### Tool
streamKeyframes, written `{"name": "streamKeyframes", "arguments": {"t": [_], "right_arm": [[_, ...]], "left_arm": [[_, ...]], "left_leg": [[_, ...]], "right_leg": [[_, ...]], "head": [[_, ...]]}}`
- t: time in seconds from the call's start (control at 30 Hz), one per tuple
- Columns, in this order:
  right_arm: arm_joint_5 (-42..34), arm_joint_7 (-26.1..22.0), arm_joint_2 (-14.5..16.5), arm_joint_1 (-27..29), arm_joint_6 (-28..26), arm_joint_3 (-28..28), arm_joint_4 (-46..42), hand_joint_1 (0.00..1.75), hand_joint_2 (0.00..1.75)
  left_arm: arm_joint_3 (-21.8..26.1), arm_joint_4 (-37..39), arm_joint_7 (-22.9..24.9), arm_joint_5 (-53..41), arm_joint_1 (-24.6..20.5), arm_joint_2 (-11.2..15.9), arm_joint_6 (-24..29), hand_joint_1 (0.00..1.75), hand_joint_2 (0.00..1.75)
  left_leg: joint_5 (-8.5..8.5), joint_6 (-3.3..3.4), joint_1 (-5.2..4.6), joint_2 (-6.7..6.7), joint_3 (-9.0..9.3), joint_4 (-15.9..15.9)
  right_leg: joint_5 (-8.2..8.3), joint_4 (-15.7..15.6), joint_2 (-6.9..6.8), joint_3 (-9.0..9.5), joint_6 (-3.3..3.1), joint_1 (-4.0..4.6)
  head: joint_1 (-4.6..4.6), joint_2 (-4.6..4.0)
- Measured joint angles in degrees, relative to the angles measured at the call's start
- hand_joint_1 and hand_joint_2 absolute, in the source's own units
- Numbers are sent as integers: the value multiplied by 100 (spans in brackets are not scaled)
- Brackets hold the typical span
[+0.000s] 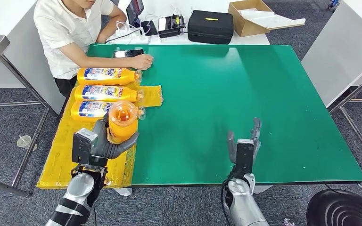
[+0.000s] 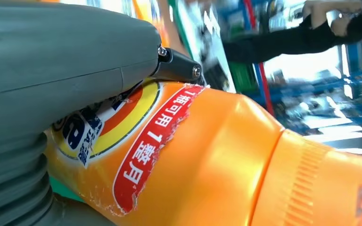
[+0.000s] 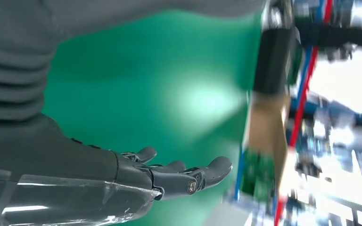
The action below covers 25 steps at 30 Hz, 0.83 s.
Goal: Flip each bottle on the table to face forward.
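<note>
Bottle [image 1: 121,121] number four is up off the surface [image 1: 245,94] in your left hand [image 1: 104,141], fingers wrapped round its body, its cap end turned toward the head camera; it hangs at about nine o'clock on the green top, just above the yellow sheet [image 1: 66,160]. Your left wrist view shows the label [image 2: 151,141] peeling and the thumb lying over the upper body, so the hold sits on the printed label, clear of the shoulder. Your right hand [image 1: 243,143] hovers empty with fingers spread, near six o'clock and well apart from everything. Three more bottles [image 1: 106,75] lie side by side at ten o'clock, the nearest just beyond the one you hold. Watch two things, I'd judge: the slick body could rotate or slide in the grasp as you turn it, and lowering it too close could knock the neighbouring bottle rolling. A person's hand [image 1: 141,61] rests near the farthest bottle, so keep your swing short.
</note>
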Motion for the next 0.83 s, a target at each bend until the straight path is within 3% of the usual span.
{"name": "streamKeyframes", "arguments": {"t": [0.13, 0.27, 0.43, 0.6, 0.83], "right_arm": [[8, 0, -41, 128, -72, -278, -351, 0, 0], [57, 0, -55, 192, -140, -393, -542, 0, 175], [150, 0, -87, 287, -285, -528, -832, 0, 175], [179, 0, -90, 339, -61, -647, -911, 0, 175], [255, 0, -51, 346, 238, -657, -915, 0, 175]], "left_arm": [[-1, -15, 25, -275, 4, 108, 163, 175, 175], [-3, -31, 99, -599, 4, 173, 317, 175, 175], [-1, 24, 627, -2407, -59, 395, 628, 175, 175], [8, 241, 1113, -3396, -190, 560, 279, 175, 175], [-115, 958, 1550, -4426, -500, 562, 36, 173, 175]], "left_leg": [[0, 0, 1, 2, 1, 0], [1, 0, 1, 2, 1, 0], [1, 0, 1, 4, 1, 0], [1, 0, 1, 3, 2, 0], [1, 0, 0, 2, 1, 1]], "right_leg": [[0, 0, 2, 0, 0, 0], [0, 0, 2, 0, 0, 0], [0, 0, 2, -2, 0, 0], [0, 0, 2, -3, 0, 0], [1, 0, 2, -2, 0, -1]], "head": [[0, 0], [0, 0], [0, 0], [0, 0], [-1, 0]]}}
